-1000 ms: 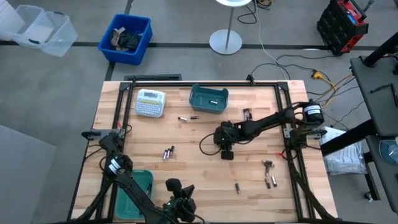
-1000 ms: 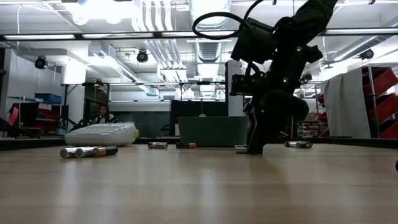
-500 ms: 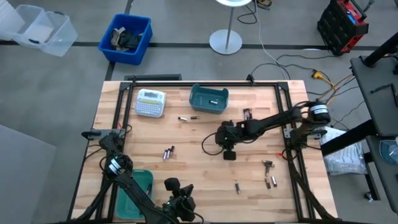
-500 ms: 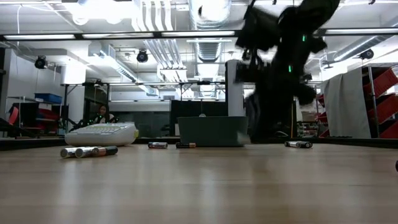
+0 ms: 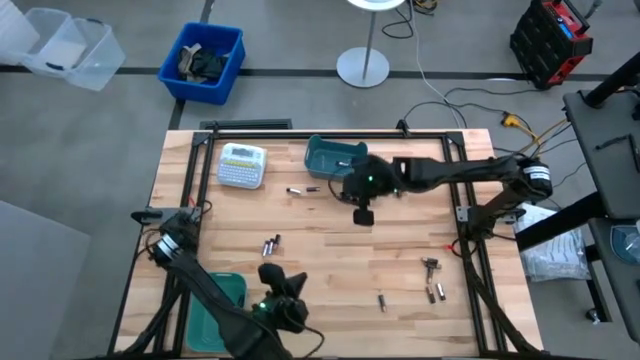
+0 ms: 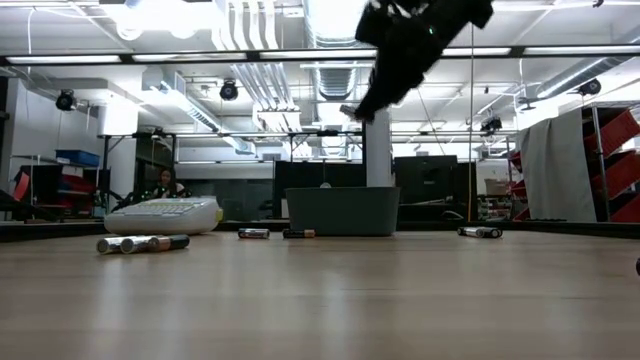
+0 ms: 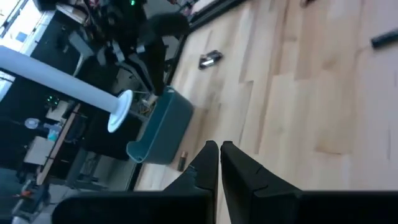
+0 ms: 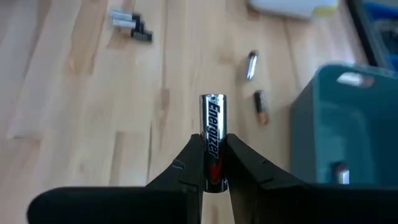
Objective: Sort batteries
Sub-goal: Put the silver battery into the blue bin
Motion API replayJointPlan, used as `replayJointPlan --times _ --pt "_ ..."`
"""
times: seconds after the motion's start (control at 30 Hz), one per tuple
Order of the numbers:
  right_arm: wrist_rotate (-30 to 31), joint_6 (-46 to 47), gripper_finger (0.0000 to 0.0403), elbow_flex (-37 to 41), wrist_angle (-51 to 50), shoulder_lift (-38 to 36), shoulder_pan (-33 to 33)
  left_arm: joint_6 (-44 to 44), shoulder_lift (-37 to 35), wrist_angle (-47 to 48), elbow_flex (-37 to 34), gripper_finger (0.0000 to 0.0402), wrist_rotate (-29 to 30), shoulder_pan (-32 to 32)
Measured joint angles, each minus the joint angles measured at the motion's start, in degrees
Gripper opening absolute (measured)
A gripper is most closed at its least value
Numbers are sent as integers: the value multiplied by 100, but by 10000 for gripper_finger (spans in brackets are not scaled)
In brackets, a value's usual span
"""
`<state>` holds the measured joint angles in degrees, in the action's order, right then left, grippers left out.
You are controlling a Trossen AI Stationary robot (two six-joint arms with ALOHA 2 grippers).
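Note:
My right gripper (image 8: pixel 212 163) hangs high over the table's middle (image 5: pixel 358 203), just near of the far teal bin (image 5: pixel 336 158), shut on one silver-and-black battery (image 8: pixel 212 134). Other batteries lie flat on the wood: a pair (image 5: pixel 303 189) beside that bin, a cluster (image 5: pixel 270 245) at centre left, and more at the near right (image 5: pixel 432 266) (image 5: pixel 381 301). My left gripper (image 5: pixel 272 276) waits shut at the near edge, touching nothing, beside a second teal bin (image 5: pixel 228 296). My right gripper pinches the battery between its two fingers, which sit on the sides of its rear half (image 8: pixel 211 171). The battery lies along the fingers, and its metal end (image 8: pixel 212 99) sticks out past the fingertips. The fingers slant down toward the table's left. The battery is lifted clear of the table.
A white label-maker (image 5: pixel 242 165) lies at the far left. The far teal bin holds a small pale item (image 8: pixel 339 172). Two batteries lie under the right arm. A black frame (image 5: pixel 462 190) borders the table. Bare wood lies at centre.
My right gripper has risen from the tabletop with the battery, lifting it clear, and has gone toward the far edge and the far teal bin while tipping from pointing down to slanting leftward. My left gripper has shifted slightly toward the far left.

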<state>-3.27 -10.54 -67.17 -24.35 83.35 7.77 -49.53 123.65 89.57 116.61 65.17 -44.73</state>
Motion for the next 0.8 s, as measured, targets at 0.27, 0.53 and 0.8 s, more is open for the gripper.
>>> replayJointPlan --times 0.27,0.53,0.8 --pt "-24 -158 34 -212 -229 -65 24 47 -785 -1208 -925 0 44 -7" --pt "-26 -398 34 17 -171 -72 87 11 -1014 -2046 -2321 0 17 -7" --pt "-18 -613 34 -151 -172 -72 376 -42 -2146 -1752 -3042 0 33 39"
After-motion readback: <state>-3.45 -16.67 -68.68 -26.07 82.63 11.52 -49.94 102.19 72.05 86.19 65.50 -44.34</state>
